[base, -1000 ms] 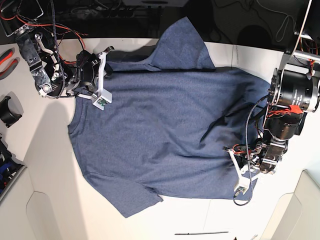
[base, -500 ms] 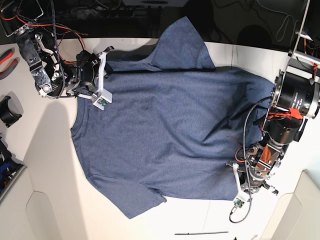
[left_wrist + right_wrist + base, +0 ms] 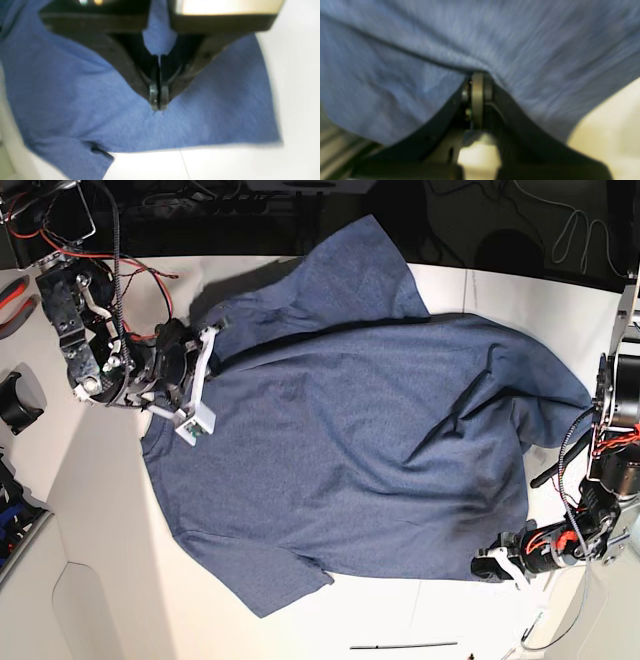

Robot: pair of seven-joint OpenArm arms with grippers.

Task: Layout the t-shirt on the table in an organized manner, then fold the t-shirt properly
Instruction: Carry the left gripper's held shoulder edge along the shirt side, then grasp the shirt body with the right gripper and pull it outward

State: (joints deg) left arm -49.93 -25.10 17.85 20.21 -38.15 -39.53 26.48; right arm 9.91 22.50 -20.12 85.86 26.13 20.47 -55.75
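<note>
Left hand (image 3: pixel 157 105) shut but empty above the t-shirt (image 3: pixel 340 440) near its hem corner, low at the desk (image 3: pixel 100 510) edge; right hand (image 3: pixel 477 82) clenched on cloth near the collar end. Shirt spread mostly flat, plain side up, one sleeve over the far edge. Layout judged nearly done; creases remaining, no fold begun. Both arms held low, wide apart.

A heathered slate-blue t-shirt (image 3: pixel 350 440) is showing a plain, unprinted side against the white counter (image 3: pixel 100 510), crossed by a thin dark seam line. Black claws, left (image 3: pixel 159 106) and right (image 3: pixel 477 82), are contrasting with the blue; red wires (image 3: pixel 120 255) are trailing nearby.
</note>
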